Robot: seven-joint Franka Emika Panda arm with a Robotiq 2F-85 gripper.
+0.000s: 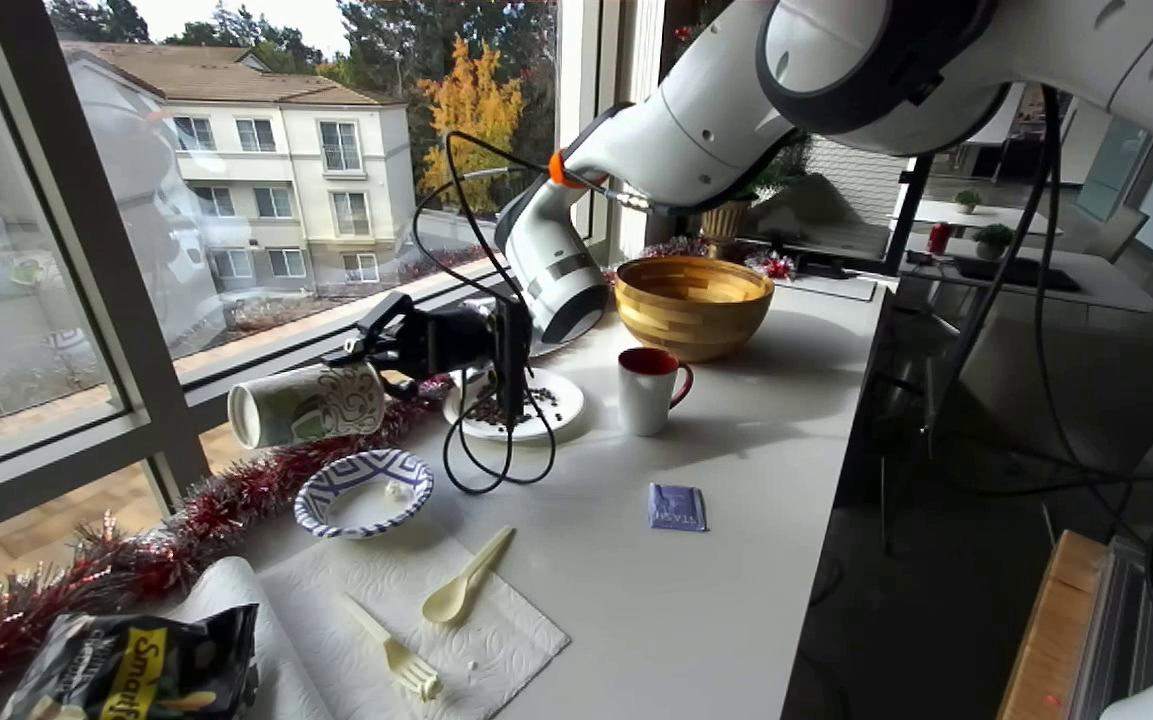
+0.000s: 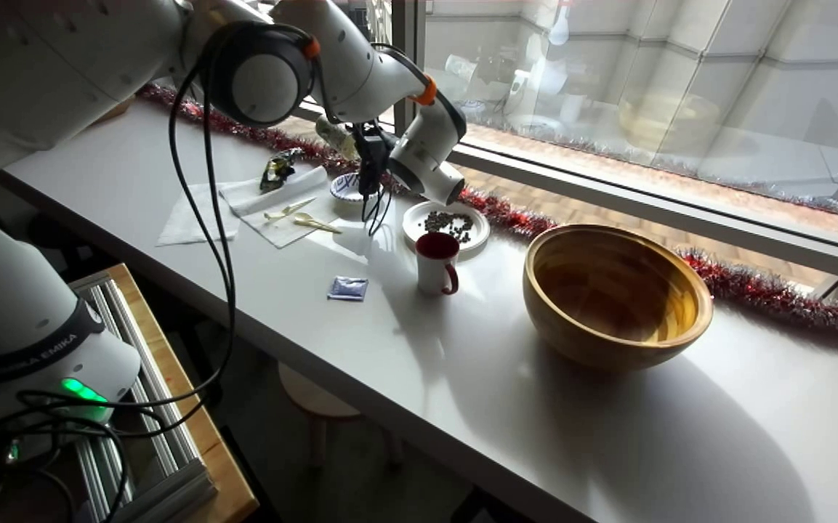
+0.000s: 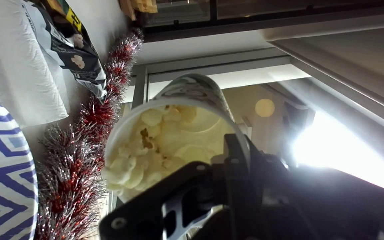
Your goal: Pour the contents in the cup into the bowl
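Your gripper (image 3: 241, 150) is clamping the cup (image 1: 308, 408) by its wall near the lip, one tip apparently inside the mouth, the other outside. In an exterior view the cup is lying almost on its side in the air, its base facing nine o'clock, its mouth three. Inside, popcorn (image 3: 145, 156) is resting close to the lip, so you are probably just beginning the pour. The bowl (image 1: 314, 506) is sitting lower, at the cup's five o'clock, on the table (image 1: 656, 600); whether the mouth is squarely above it, you cannot tell. You are best off centring the mouth over the bowl and rolling slowly, as such light pieces are liable to scatter; squeezing harder is risking a crushed wall. Only the wrist view is showing the popcorn in the cup, lying toward the mouth's eight o'clock, with the bowl's rim peeking in at nine. An exterior view is adding what that view is missing: a pale bit (image 1: 394, 490) inside the bowl, toward three o'clock.
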